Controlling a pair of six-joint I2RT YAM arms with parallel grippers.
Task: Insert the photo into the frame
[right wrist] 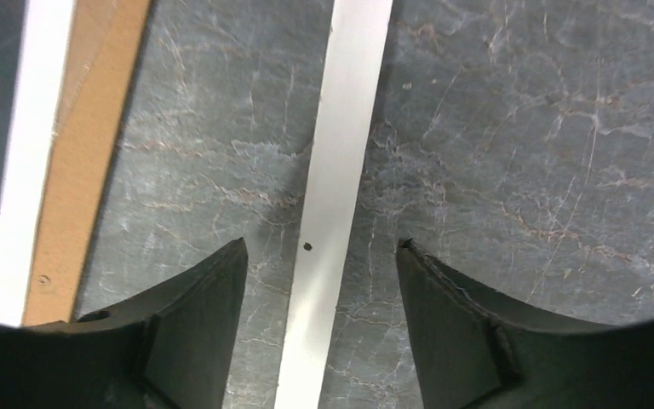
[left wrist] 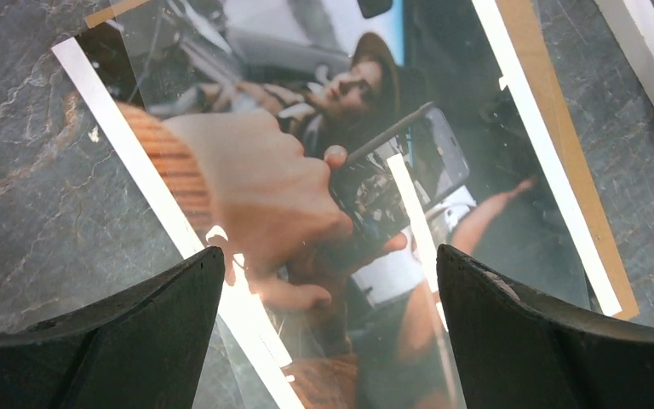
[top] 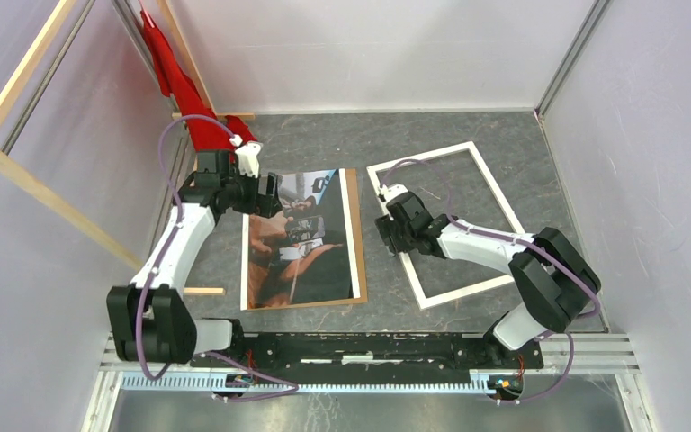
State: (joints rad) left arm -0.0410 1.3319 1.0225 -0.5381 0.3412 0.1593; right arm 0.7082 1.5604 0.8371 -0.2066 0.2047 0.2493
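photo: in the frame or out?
Out. The photo lies flat on the brown board, left of the frame and apart from it. Only bare table shows inside the frame.

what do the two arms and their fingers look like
Both the left arm and right arm have white link shells between bulky black joints. A thin purple cable loops along each. The fingers are matte black, broad at the base and tapering to curved tips.
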